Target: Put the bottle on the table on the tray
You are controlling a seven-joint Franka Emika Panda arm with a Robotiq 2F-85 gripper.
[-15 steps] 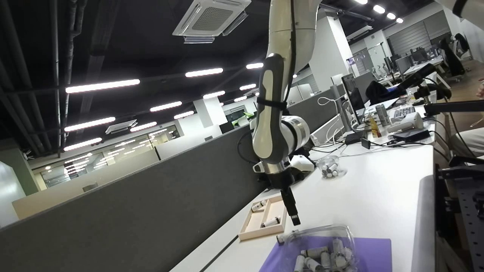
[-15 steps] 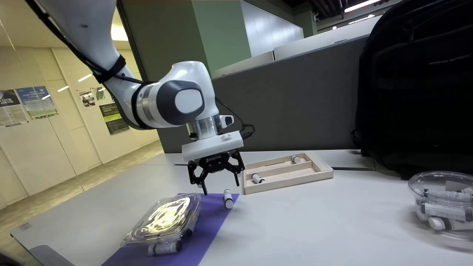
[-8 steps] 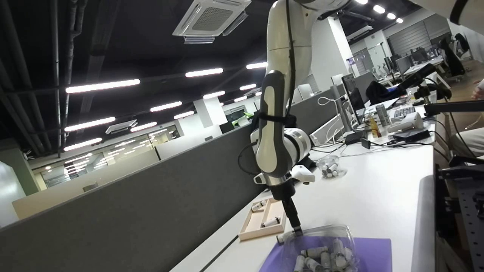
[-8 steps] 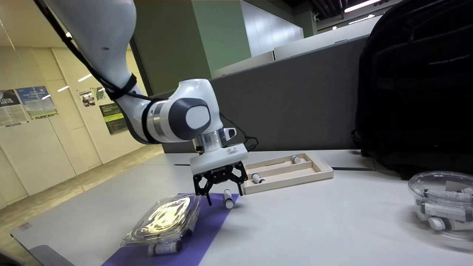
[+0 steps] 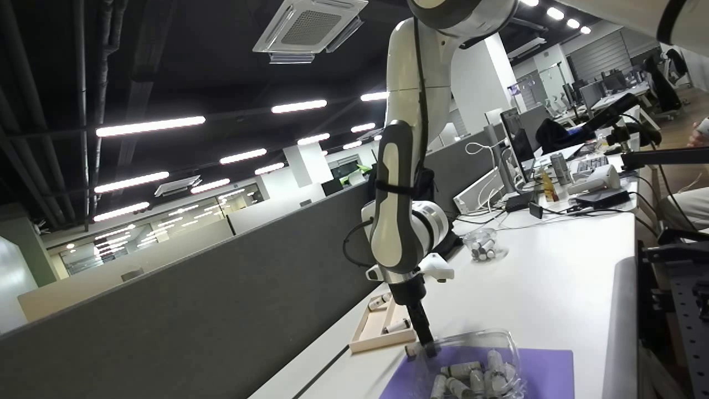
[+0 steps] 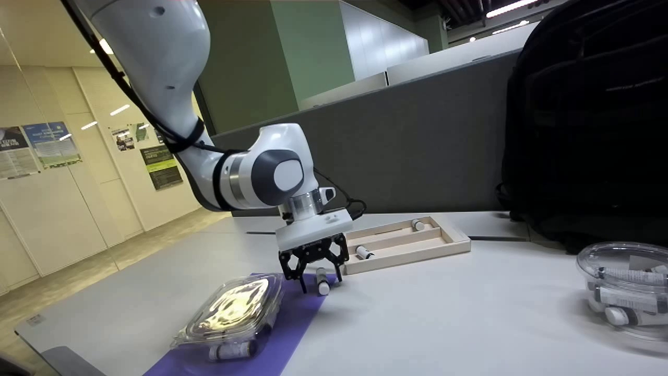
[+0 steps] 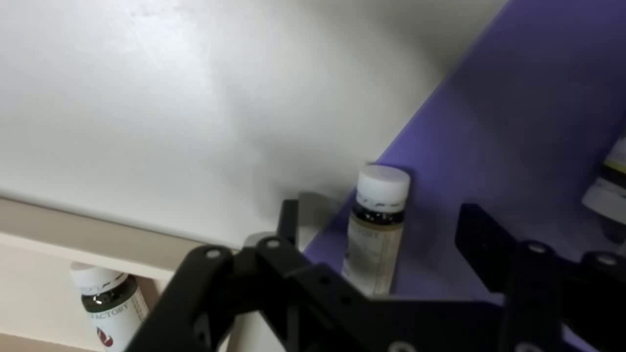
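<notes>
Between parted jaws, the bottle (image 5: 411, 350) partly hides in an exterior view.

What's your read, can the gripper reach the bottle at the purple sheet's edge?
Probably yes: in the wrist view the gripper is open, the bottle lies between its fingers, and nothing visible blocks them.

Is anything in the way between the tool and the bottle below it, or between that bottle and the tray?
Nothing visible stands between the open tool and the bottle, which shows between its fingers. Toward the tray, only one finger and the tray's raised rim intervene.
</notes>
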